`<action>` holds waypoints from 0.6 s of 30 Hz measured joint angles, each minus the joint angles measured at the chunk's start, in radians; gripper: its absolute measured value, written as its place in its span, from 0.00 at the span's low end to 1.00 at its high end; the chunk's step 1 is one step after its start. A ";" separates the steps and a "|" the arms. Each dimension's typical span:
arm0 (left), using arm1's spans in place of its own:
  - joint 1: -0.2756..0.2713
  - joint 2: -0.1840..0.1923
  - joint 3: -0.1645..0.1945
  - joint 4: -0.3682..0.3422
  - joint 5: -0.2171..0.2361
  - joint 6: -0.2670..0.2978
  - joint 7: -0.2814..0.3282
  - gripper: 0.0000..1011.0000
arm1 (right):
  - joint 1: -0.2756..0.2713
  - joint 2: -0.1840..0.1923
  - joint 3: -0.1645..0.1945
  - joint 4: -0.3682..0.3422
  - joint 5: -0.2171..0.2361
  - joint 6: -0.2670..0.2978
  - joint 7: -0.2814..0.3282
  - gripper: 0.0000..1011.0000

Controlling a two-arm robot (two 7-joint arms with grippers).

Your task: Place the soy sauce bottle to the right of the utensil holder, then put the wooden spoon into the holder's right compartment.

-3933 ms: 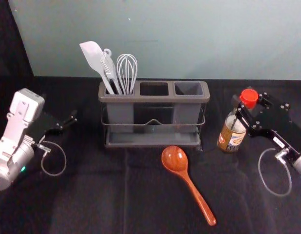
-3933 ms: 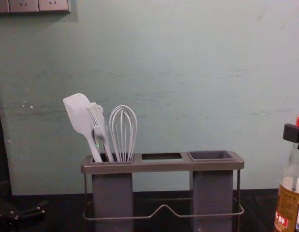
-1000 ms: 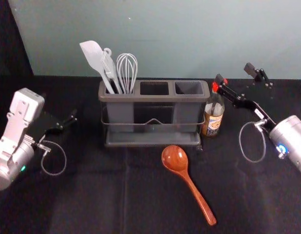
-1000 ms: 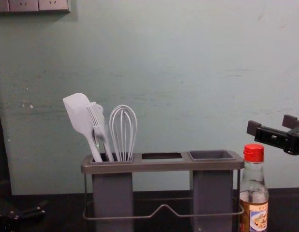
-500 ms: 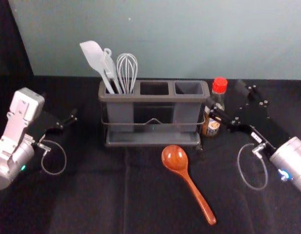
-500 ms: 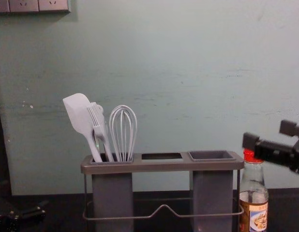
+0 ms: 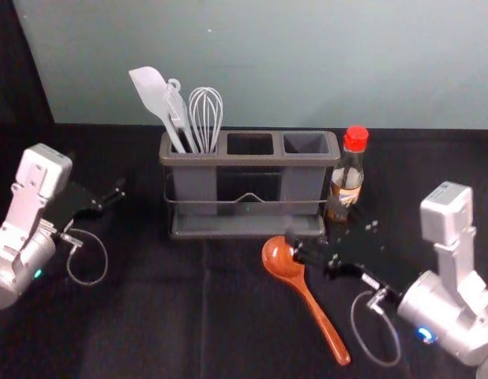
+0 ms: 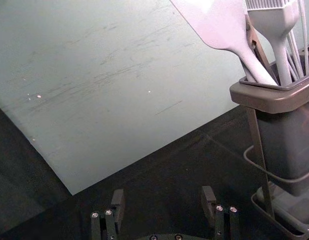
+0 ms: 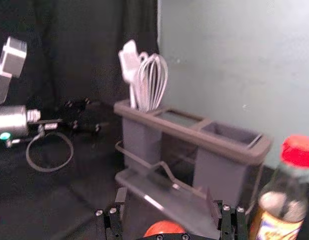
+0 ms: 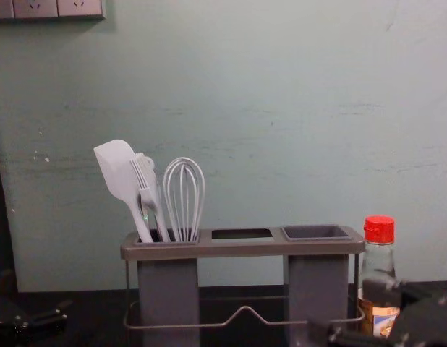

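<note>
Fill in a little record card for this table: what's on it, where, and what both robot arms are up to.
Holder: grey utensil holder with wire frame
Left compartment: white spatula, brush, whisk
Right compartment: no utensils
Bottle: red-capped glass soy sauce bottle, upright, right of holder
Spoon: reddish-brown wooden spoon, lying in front of holder
Right gripper: open, at the spoon's bowl
Left gripper: open, parked left of holder
</note>
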 joint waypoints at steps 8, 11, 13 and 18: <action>0.000 0.000 0.000 0.000 0.000 0.000 0.000 0.99 | 0.005 -0.004 -0.027 0.028 -0.006 0.005 0.006 0.99; 0.000 0.000 0.000 0.000 0.000 0.000 0.000 0.99 | 0.005 -0.004 -0.025 0.028 -0.006 0.004 0.006 0.99; 0.000 0.000 0.000 0.000 0.000 0.000 0.000 0.99 | 0.005 -0.005 -0.024 0.027 -0.005 0.004 0.006 0.99; 0.000 0.000 0.000 0.000 0.000 0.000 0.000 0.99 | 0.006 -0.005 -0.022 0.027 -0.005 0.004 0.006 0.99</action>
